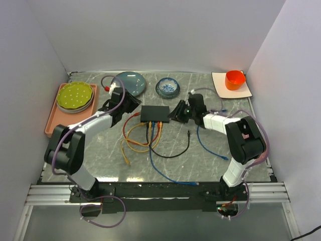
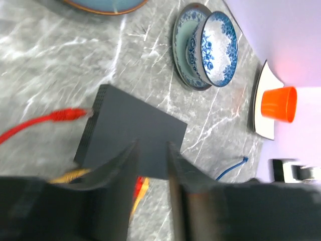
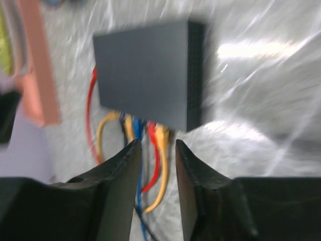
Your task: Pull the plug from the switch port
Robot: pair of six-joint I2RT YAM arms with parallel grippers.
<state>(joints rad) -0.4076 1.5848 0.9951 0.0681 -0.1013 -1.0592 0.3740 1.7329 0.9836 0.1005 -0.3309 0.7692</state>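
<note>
The switch is a flat matte-black box in the middle of the table. Yellow, blue, red and orange plugs sit in the sockets on its near edge. My left gripper is open just left of the switch. In the left wrist view the switch shows between and beyond the open left gripper. My right gripper is open at the switch's right end. In the right wrist view the right gripper frames the red and orange plugs below the switch, without touching them.
Cables loop over the marble in front of the switch, including a loose blue one. A teal plate and a blue-patterned bowl stand behind it. An orange cup is at the back right. A green plate sits on a pink tray at the left.
</note>
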